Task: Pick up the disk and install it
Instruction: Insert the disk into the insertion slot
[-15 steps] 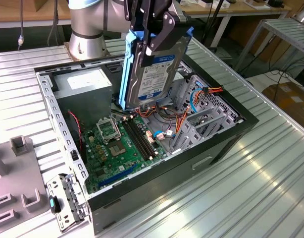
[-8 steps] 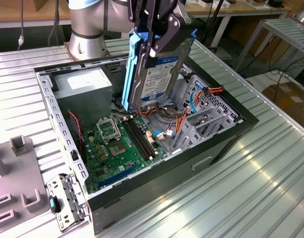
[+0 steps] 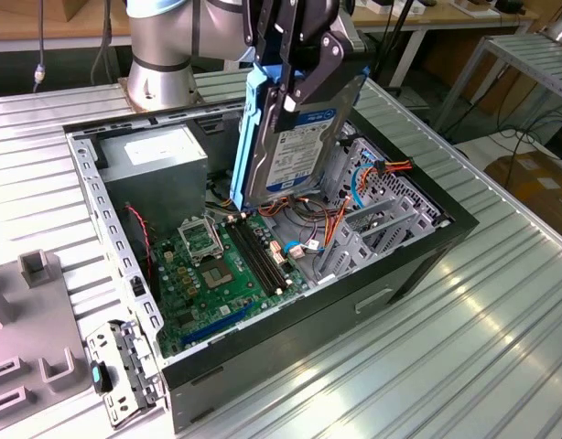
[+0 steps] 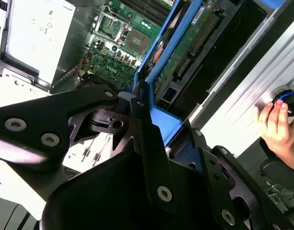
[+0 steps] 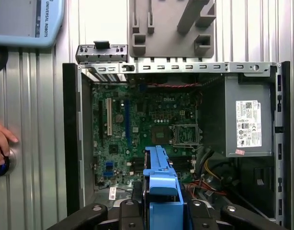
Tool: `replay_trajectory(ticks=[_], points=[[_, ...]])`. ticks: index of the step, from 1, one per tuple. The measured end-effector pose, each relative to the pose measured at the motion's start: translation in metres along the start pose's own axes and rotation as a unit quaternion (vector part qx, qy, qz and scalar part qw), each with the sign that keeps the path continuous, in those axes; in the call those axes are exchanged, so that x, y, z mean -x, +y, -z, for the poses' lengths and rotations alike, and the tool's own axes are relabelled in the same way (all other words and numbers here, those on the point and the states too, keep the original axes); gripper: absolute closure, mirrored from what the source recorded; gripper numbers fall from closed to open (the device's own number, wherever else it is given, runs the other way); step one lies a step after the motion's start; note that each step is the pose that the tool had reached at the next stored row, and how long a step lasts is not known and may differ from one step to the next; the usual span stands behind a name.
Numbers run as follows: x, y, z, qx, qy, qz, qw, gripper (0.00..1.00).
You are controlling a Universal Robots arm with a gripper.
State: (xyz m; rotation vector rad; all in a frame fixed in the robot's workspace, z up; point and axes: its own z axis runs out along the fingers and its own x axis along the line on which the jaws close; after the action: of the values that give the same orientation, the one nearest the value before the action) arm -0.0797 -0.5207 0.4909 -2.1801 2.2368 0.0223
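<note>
Over the computer case [image 3: 400,274]: disk [image 3: 295,146] hanging on edge, toward the far side
Gripper [image 3: 299,91]: clenched on the disk's upper end
Person's hand [image 4: 274,127]: on a knob [image 4: 289,99] beside the case

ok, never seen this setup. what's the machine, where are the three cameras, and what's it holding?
It is a single robot arm with a black gripper. The exterior view looks on from off the arm; both wrist views ride on the arm. On the ribbed metal table lies an open computer case, showing its motherboard and grey power supply. The gripper is shut on the disk, held on edge above the case. A person's hand rests on a round black control beside the case.
</note>
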Motion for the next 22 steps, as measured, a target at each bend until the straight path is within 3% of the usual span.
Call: replay_trajectory(ticks=[13, 18, 22], points=[[-0.0118, -0.0043, -0.0003, 0.0000, 0.0000, 0.000, 1.00000, 0.63], [-0.0129, -0.0058, -0.0025, -0.0002, 0.0001, -0.008, 0.99996, 0.63], [-0.0129, -0.0106, -0.0032, -0.0004, 0.0000, -0.014, 0.99991, 0.63]])
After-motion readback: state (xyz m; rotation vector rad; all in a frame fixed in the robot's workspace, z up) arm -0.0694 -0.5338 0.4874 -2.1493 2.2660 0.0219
